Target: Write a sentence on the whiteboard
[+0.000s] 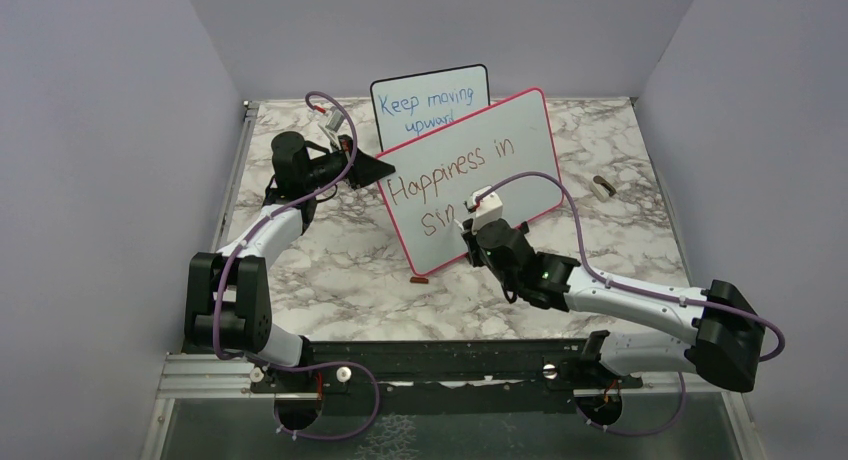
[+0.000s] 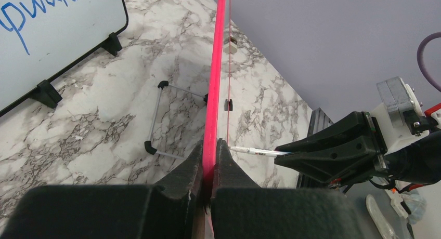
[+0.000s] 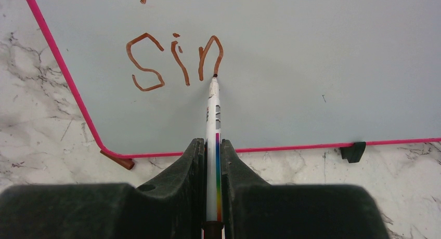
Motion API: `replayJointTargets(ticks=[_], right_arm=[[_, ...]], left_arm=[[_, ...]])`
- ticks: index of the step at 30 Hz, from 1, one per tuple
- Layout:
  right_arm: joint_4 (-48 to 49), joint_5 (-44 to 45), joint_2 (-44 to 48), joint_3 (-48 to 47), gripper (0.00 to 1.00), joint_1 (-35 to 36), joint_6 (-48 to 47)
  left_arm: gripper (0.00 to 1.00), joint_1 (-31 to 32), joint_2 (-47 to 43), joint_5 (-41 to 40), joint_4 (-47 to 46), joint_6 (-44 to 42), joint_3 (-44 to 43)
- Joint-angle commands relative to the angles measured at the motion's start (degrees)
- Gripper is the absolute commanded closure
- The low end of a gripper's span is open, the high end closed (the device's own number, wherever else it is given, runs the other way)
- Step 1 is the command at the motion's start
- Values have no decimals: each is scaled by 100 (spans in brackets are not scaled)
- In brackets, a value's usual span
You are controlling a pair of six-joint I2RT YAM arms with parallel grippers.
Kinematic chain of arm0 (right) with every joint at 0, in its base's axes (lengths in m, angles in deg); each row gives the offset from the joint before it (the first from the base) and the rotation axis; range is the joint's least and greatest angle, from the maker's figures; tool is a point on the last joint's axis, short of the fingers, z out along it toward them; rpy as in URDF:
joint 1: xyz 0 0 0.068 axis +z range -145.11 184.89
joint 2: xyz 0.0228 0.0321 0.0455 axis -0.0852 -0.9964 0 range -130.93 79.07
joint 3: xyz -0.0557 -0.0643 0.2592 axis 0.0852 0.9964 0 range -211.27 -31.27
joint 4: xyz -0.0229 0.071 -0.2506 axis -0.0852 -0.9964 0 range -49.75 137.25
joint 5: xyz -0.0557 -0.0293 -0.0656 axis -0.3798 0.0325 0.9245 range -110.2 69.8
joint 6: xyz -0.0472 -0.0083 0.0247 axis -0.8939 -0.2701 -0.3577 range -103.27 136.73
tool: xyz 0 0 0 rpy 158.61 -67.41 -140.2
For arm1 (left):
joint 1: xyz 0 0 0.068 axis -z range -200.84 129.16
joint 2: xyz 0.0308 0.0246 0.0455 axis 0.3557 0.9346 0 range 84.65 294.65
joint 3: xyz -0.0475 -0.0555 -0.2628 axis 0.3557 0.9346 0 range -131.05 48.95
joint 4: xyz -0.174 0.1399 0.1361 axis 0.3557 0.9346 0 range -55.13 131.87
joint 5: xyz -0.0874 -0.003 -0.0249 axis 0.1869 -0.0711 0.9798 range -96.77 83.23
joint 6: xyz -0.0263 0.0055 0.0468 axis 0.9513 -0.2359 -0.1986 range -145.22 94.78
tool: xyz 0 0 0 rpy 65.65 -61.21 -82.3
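The whiteboard (image 1: 525, 120) with its pink-red frame stands tilted mid-table. My left gripper (image 1: 372, 169) is shut on its left edge; the left wrist view shows both jaws pinching the pink frame (image 2: 214, 93). The sentence (image 1: 450, 173) reads "Happiness in" with "Sin" (image 3: 174, 62) below, in brownish-red. My right gripper (image 3: 210, 145) is shut on a white marker (image 3: 213, 114) with a rainbow stripe. Its tip touches the board at the foot of the n's right stroke. From the left wrist, the marker (image 2: 257, 151) shows meeting the board's face.
A smaller black-framed board (image 1: 430, 102) with blue "Keep moving upward" stands behind. A brown marker cap (image 3: 118, 159) lies by the whiteboard's lower left corner. A small object (image 1: 603, 188) lies at the right. The whiteboard's wire stand (image 2: 156, 119) rests behind it. Grey walls enclose the table.
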Motion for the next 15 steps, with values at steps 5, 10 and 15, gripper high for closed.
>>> replayJointTargets(ticks=[5, 10, 15], right_arm=[[-87, -53, -17, 62, 99, -33, 47], [163, 129, -47, -21, 99, -34, -66], [367, 258, -116, -101, 99, -34, -174]], left_arm=[[100, 82, 189, -265, 552, -424, 47], [100, 81, 189, -268, 561, -437, 47], [100, 82, 184, -258, 570, -437, 47]])
